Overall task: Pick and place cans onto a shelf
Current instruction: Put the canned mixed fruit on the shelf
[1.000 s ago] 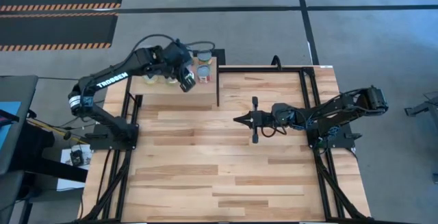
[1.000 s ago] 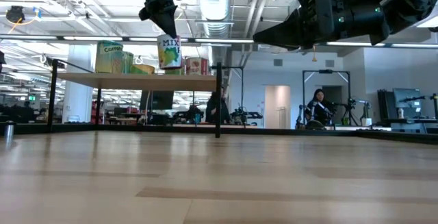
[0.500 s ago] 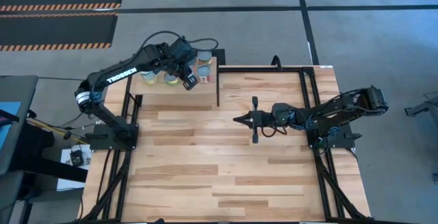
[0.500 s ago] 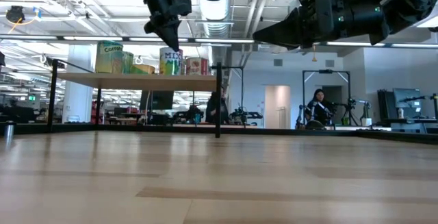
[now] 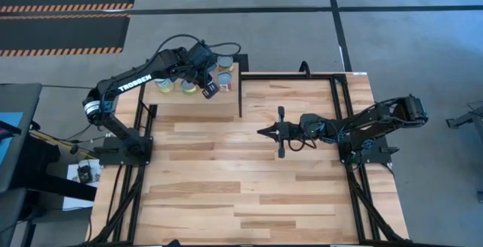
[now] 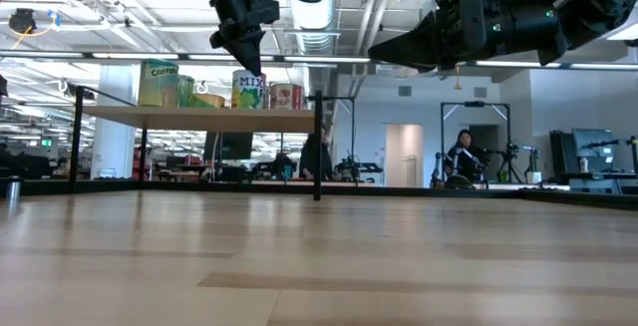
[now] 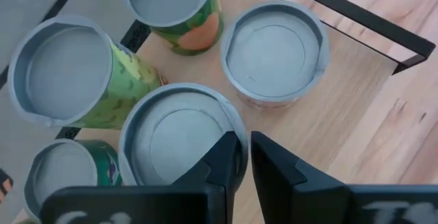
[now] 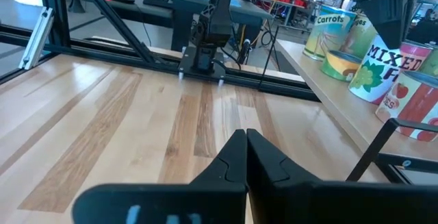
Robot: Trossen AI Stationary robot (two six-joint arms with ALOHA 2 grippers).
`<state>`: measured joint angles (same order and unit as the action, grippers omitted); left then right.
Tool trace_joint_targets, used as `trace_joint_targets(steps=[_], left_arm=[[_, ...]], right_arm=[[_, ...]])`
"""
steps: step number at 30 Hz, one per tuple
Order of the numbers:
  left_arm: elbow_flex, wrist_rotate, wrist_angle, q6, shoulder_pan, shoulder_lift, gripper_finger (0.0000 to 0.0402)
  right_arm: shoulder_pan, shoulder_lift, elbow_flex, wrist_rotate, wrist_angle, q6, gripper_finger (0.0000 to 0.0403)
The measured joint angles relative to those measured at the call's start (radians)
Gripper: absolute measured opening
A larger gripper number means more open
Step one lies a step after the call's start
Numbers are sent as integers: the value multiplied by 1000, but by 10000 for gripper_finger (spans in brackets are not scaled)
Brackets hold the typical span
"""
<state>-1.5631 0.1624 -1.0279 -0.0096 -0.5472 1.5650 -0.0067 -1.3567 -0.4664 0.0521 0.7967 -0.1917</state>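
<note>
Shelf [image 5: 175, 98], 11 o'clock: left claw [image 7: 244, 145] straddles can [image 7: 179, 138] rim, pinch unclear. Spread wide, lift straight; neighbours [image 7: 274, 49] crowd. Right claw [image 5: 261, 132] pressed together, idle.

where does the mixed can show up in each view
high view: mixed can on the shelf, mostly under the left pincer.
low view: on the shelf, below the pincer.
left wrist view: the big round top nearest the fingers.
right wrist view: white label, far right.
Shared landmark: the red-white can beside it.
</note>
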Motion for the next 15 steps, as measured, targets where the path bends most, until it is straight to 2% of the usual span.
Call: trace_joint_targets(steps=[15], left_arm=[[0, 33, -5, 14, 0, 0, 39]], right_arm=[[0, 0, 0, 0, 0, 0, 14]])
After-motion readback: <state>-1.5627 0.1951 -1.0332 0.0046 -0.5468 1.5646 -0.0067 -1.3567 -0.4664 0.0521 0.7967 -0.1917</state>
